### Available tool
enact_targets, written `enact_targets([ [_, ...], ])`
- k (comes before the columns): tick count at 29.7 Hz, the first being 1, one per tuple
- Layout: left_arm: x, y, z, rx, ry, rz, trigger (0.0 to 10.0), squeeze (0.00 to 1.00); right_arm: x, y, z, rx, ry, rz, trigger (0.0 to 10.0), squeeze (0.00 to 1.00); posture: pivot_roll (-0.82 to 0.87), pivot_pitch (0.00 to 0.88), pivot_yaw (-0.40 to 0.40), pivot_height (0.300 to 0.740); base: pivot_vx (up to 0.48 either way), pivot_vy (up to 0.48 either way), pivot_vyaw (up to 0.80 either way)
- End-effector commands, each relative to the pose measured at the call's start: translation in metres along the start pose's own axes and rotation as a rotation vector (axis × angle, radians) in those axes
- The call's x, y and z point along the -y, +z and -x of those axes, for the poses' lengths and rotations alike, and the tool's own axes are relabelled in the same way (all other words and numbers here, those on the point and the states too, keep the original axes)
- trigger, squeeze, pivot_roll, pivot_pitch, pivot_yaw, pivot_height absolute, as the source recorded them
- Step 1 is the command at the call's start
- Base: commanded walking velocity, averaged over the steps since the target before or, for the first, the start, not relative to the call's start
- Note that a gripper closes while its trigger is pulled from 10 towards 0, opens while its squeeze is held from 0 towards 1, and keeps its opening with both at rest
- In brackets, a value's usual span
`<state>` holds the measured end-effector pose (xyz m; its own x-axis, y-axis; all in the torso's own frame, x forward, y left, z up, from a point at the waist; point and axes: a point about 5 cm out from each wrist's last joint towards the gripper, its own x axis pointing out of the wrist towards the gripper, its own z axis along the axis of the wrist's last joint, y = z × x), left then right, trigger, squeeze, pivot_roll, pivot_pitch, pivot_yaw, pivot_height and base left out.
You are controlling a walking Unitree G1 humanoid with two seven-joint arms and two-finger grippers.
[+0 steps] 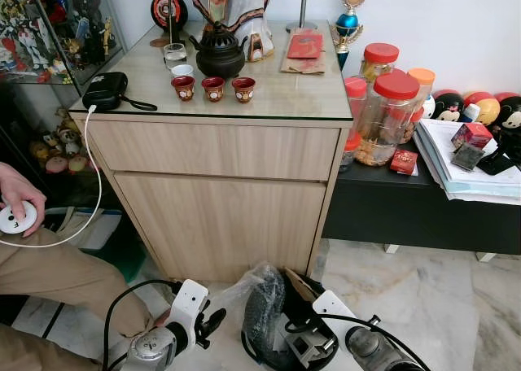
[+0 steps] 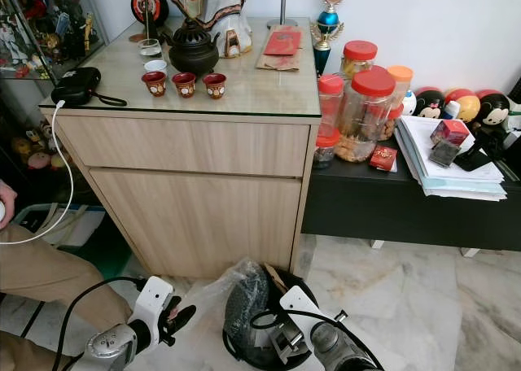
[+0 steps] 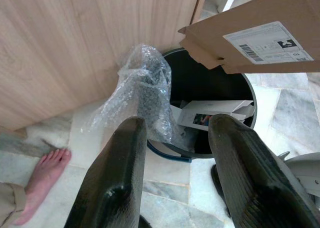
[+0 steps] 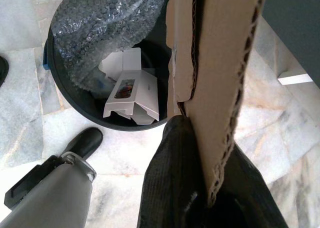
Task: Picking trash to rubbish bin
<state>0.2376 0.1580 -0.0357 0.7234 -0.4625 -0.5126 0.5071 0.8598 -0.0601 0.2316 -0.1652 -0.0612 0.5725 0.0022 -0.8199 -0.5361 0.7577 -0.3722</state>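
A black rubbish bin (image 1: 259, 326) stands on the floor before a wooden cabinet (image 1: 220, 200). Bubble wrap (image 3: 142, 90) hangs over the bin's rim (image 3: 167, 152) on the cabinet side. A white carton (image 4: 131, 94) lies inside. My right gripper (image 4: 204, 155) is shut on a sheet of brown cardboard (image 4: 220, 63), held on edge over the side of the bin away from the bubble wrap. The same cardboard (image 3: 250, 35) carries a white label. My left gripper (image 3: 177, 124) is open, low beside the bin, its fingers (image 3: 117, 178) pointing at the bubble wrap without touching it.
A person sits at the left: hand (image 1: 16, 194) on a round white device, tan trouser leg (image 1: 57, 273), bare foot (image 3: 45, 174) on the tiles near my left gripper. A low black bench (image 1: 423, 216) with jars and papers stands at the right. Marble floor (image 1: 423, 306) lies open rightward.
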Motion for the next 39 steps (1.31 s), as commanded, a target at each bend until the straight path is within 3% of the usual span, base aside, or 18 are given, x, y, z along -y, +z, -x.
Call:
enact_targets([
  [1,0.001,0.000,0.000,-0.004,-0.009,-0.007,10.0,0.00,-0.001,0.000,0.000,0.001,0.001,-0.004,10.0,0.00,0.06,0.027,-0.009,0.740,0.000,0.000,0.00],
  [2,0.001,0.000,0.000,-0.004,-0.009,-0.007,10.0,0.00,-0.001,0.000,0.000,0.001,0.002,-0.006,10.0,0.06,0.06,0.027,-0.009,0.740,0.000,0.000,0.00],
  [3,0.000,0.000,0.000,-0.004,-0.009,-0.006,10.0,0.00,-0.001,0.000,0.000,0.005,0.008,-0.013,10.0,0.35,0.06,0.027,-0.009,0.740,0.000,0.000,0.00],
  [4,0.000,0.000,0.000,-0.004,-0.009,-0.006,10.0,0.00,-0.002,0.001,0.000,0.007,0.011,-0.017,10.0,1.00,0.06,0.027,-0.009,0.740,0.000,0.000,0.00],
  [19,0.001,-0.001,0.000,-0.009,-0.012,-0.006,10.0,0.00,-0.006,0.007,0.000,0.048,0.034,-0.040,10.0,1.00,0.06,0.027,-0.010,0.740,0.000,0.000,0.00],
  [20,0.001,-0.001,0.000,-0.009,-0.012,-0.006,10.0,0.00,-0.007,0.009,0.000,0.059,0.040,-0.062,10.0,0.82,0.06,0.027,-0.010,0.740,0.000,0.000,0.00],
  [22,0.001,-0.001,0.000,-0.009,-0.011,-0.006,10.0,0.00,-0.007,0.011,0.000,0.072,0.048,-0.093,10.0,0.82,0.06,0.027,-0.010,0.740,0.000,0.000,0.00],
  [23,-0.001,-0.001,0.000,-0.007,0.013,-0.004,10.0,0.00,-0.008,0.019,0.000,0.119,0.076,-0.253,10.0,0.00,0.06,0.027,-0.010,0.740,0.000,0.000,0.00],
  [25,-0.006,-0.001,0.003,0.000,0.066,0.011,10.0,0.00,-0.009,0.032,0.001,0.209,0.128,-0.500,10.0,0.00,0.06,0.027,-0.010,0.740,0.000,0.000,0.00],
  [27,-0.014,-0.003,0.007,0.012,0.140,0.048,10.0,0.00,-0.011,0.039,0.002,0.278,0.182,-0.638,10.0,0.00,0.06,0.028,-0.007,0.740,0.000,0.000,0.00],
  [33,-0.034,-0.009,0.019,0.016,0.322,0.104,10.0,0.00,-0.017,0.039,0.004,0.324,0.223,-0.684,10.0,0.00,0.06,0.030,-0.006,0.740,0.000,0.000,0.00],
  [36,-0.048,-0.017,0.031,0.003,0.473,0.141,10.0,0.00,-0.015,0.033,0.004,0.317,0.195,-0.749,10.0,0.00,0.06,0.030,-0.006,0.740,0.000,0.000,0.00],
  [37,-0.048,-0.017,0.031,0.003,0.473,0.141,10.0,0.00,-0.015,0.033,0.004,0.317,0.195,-0.749,10.0,0.00,0.06,0.030,-0.006,0.740,0.000,0.000,0.00],
  [39,-0.062,-0.025,0.046,-0.009,0.651,0.190,10.0,0.00,-0.012,0.024,0.003,0.296,0.152,-0.807,10.0,0.00,0.06,0.030,-0.006,0.740,0.000,0.000,0.00],
])
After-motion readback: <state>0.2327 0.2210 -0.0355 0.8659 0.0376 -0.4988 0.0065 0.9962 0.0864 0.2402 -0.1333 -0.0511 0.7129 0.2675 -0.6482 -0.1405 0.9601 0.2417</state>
